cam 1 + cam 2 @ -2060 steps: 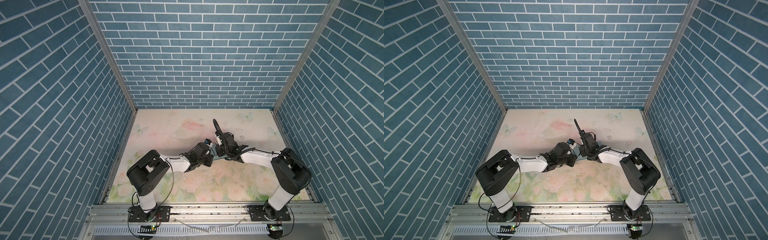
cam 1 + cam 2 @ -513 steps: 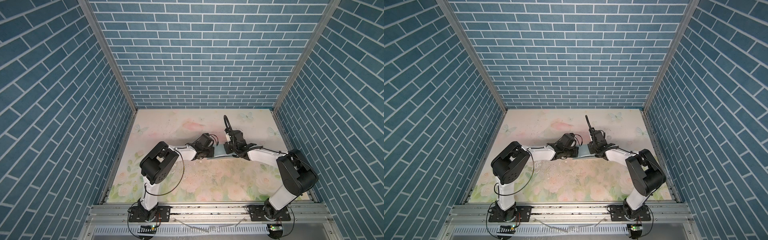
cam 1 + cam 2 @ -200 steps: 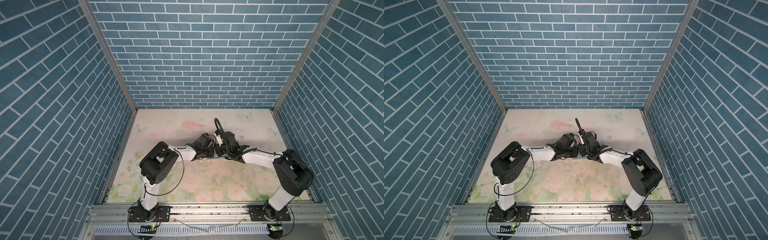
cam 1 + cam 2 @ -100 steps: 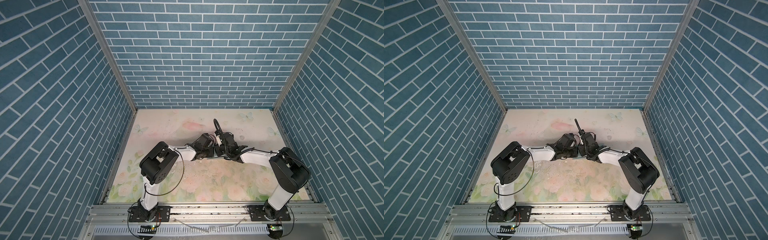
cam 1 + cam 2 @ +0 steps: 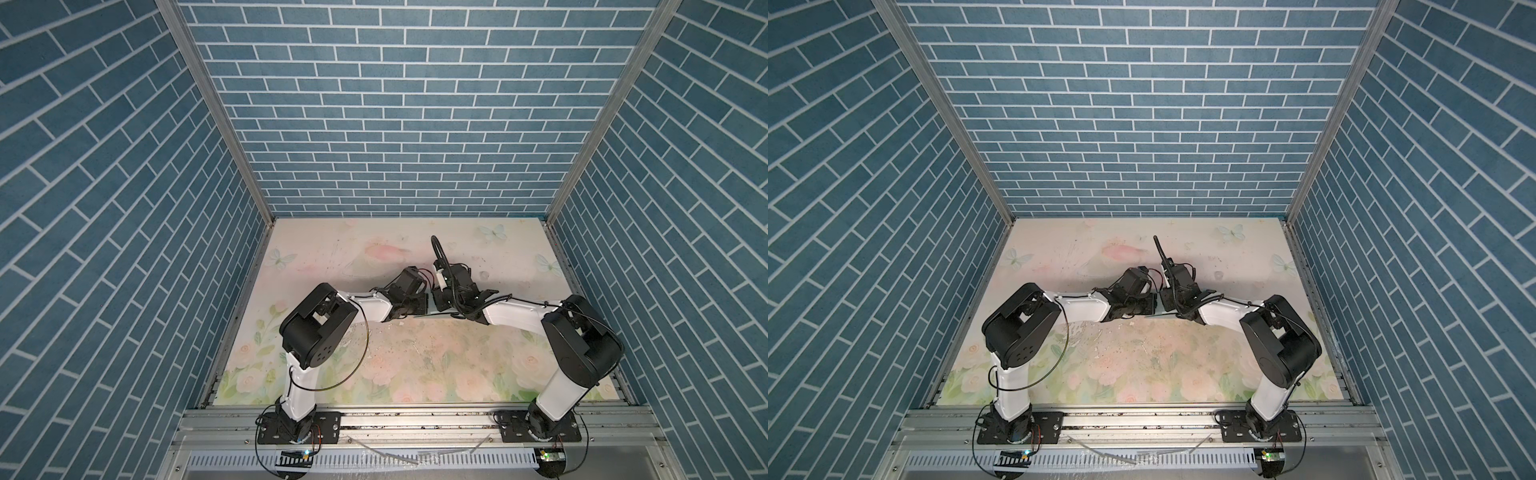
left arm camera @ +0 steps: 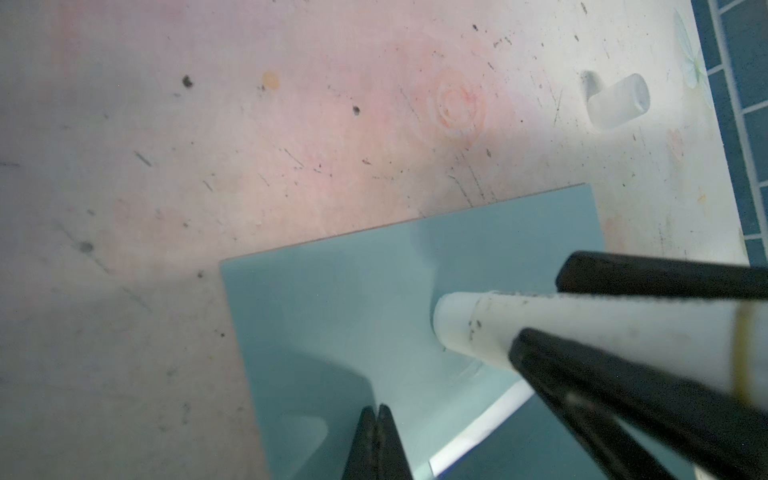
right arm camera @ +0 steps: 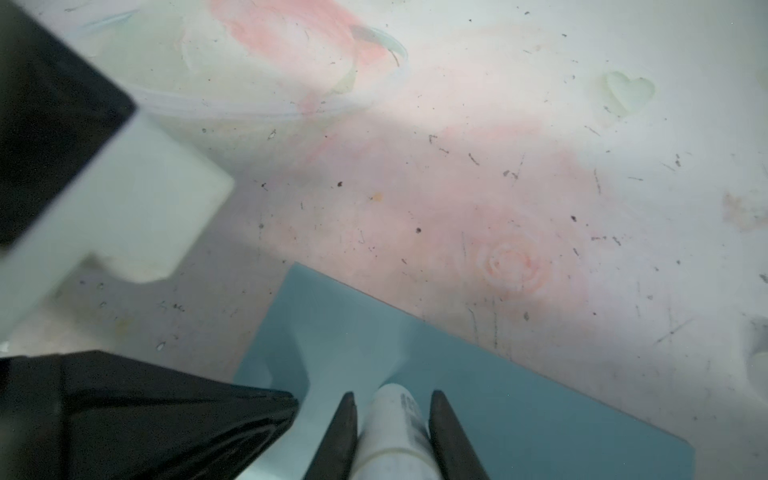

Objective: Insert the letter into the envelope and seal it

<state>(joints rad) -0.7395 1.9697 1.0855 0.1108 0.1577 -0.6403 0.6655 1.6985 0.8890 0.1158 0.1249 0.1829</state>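
Right claw [image 7: 392, 395], slid nearer closed left claw [image 6: 376, 410], clamps one glue stick [image 7: 395, 436] over one envelope [image 6: 332, 299].

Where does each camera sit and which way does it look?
Both top views: high above the robot's bases, looking down at the table; left arm and right arm show whole.
Left wrist: on that arm, facing down at the envelope; shut left gripper shows.
Right wrist: on that arm, facing down at the envelope; right gripper shows, holding a white tube.
Shared: both wrist views show envelope and tube.

Only unreadable print on glue stick [image 7: 390, 428]
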